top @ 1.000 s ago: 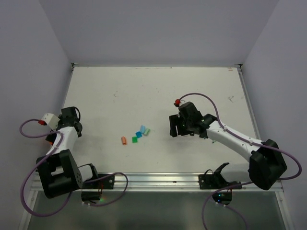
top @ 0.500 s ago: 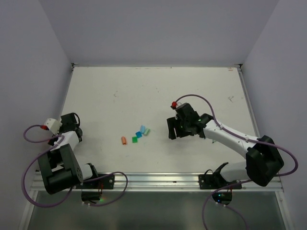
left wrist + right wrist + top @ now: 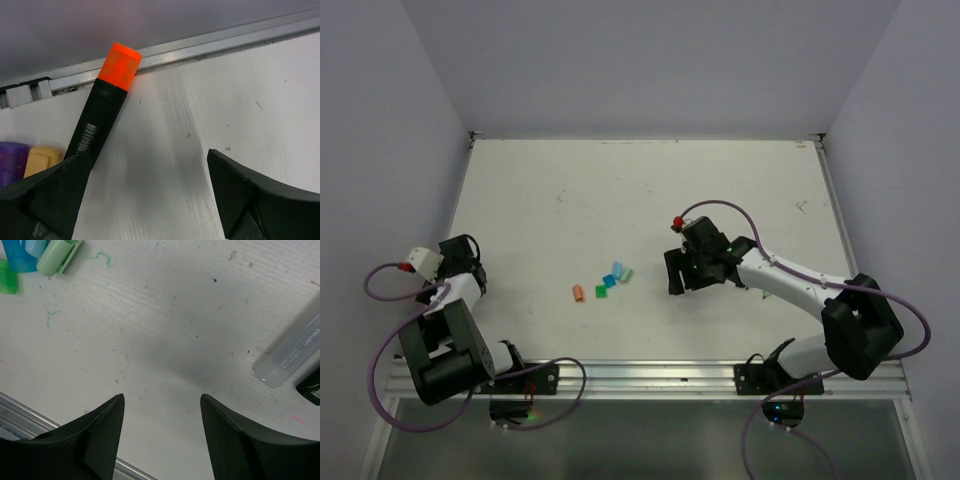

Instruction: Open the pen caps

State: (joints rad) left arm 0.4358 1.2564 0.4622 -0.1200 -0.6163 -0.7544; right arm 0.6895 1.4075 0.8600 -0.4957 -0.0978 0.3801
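Observation:
Several pen caps lie loose in a cluster at mid-table: orange (image 3: 578, 293), green (image 3: 601, 291), blue (image 3: 609, 281), light blue (image 3: 617, 268) and mint (image 3: 626, 274). My right gripper (image 3: 675, 272) hovers just to their right, open and holding nothing. In the right wrist view the mint cap (image 3: 57, 257), blue cap (image 3: 20, 260) and green cap (image 3: 6, 282) sit at the top left, well ahead of the gripper (image 3: 161, 400). My left gripper (image 3: 150, 175) is open over bare table. A black marker with an orange end (image 3: 118, 59) lies beside its left finger.
A translucent pen body (image 3: 295, 350) and a black object (image 3: 310, 385) lie at the right of the right wrist view. Purple (image 3: 12, 160) and yellow (image 3: 42, 157) objects sit by the left finger. An aluminium rail (image 3: 215, 42) runs along the table edge. The left arm (image 3: 460, 262) is folded at the table's left edge.
The right arm has lowered a little. The left arm has also lowered a little. Both grippers keep the same opening.

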